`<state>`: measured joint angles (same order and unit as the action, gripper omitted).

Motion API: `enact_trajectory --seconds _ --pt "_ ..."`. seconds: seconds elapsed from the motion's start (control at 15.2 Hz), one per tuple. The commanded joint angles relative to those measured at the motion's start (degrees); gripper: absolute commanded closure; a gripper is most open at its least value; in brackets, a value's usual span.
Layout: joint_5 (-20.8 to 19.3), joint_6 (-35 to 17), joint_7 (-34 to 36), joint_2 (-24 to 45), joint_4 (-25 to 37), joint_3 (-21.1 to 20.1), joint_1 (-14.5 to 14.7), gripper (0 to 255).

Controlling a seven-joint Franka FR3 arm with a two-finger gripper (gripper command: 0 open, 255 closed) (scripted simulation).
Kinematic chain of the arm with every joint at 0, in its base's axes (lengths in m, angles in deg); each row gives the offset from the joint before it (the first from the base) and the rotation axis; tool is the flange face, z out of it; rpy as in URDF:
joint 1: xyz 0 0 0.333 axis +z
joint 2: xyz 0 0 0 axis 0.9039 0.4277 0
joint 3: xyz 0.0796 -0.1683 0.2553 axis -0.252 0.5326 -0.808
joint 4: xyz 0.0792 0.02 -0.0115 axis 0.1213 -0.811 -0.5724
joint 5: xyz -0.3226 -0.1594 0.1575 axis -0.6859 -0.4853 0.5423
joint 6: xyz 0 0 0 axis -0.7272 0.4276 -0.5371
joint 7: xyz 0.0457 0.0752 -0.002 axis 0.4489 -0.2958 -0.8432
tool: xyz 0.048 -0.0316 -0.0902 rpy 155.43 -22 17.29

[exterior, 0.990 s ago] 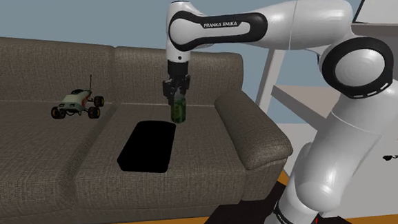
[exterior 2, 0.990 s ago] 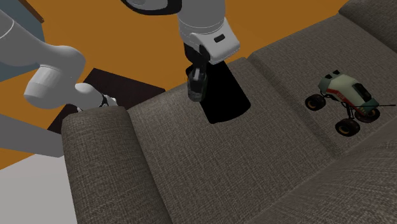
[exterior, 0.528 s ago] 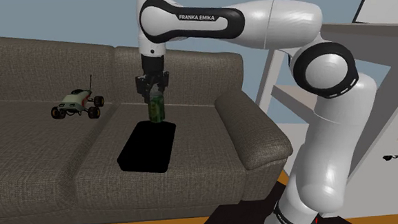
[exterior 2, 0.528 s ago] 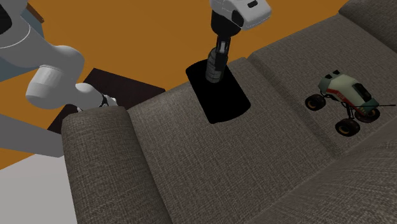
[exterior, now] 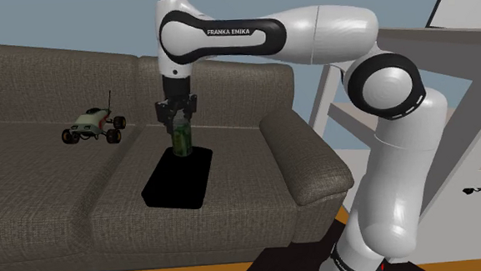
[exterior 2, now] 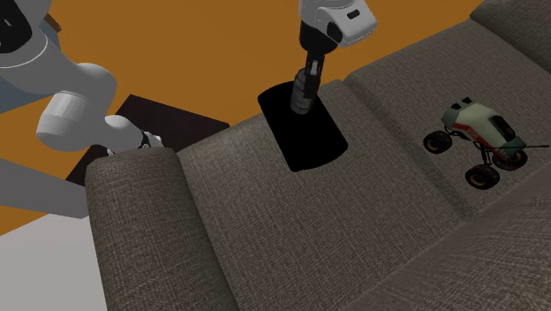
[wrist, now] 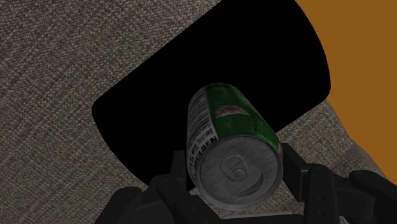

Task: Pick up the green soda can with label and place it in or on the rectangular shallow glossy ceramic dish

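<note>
As the jaws are clenched on its upper sides, the green soda can (wrist: 232, 124) hangs upright in the gripper (wrist: 235, 175), lid showing between them. It sits over the black rectangular dish (exterior: 176, 187), at about the dish's middle; touching the dish or not, cannot tell. Judgement: light, thin-walled and smooth, so likely slippery and easily dented; a side hold near the top suits it. Toy car (exterior: 92, 127) well apart from the dish, one cushion over.

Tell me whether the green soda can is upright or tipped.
Upright. The green labelled soda can hangs vertically between the black fingers, its tabbed silver top facing the wrist camera, over the black rectangular dish.
</note>
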<state>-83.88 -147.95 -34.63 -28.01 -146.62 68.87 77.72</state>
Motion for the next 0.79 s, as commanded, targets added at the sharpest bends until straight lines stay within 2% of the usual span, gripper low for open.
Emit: enact_trajectory --seconds 0.0,0.73 --pt "0.0 -1.55 -0.09 -0.01 -1.51 0.05 -0.07 255" --pt "-0.03 -10.17 -0.03 -0.02 -10.14 0.11 -0.15 255"
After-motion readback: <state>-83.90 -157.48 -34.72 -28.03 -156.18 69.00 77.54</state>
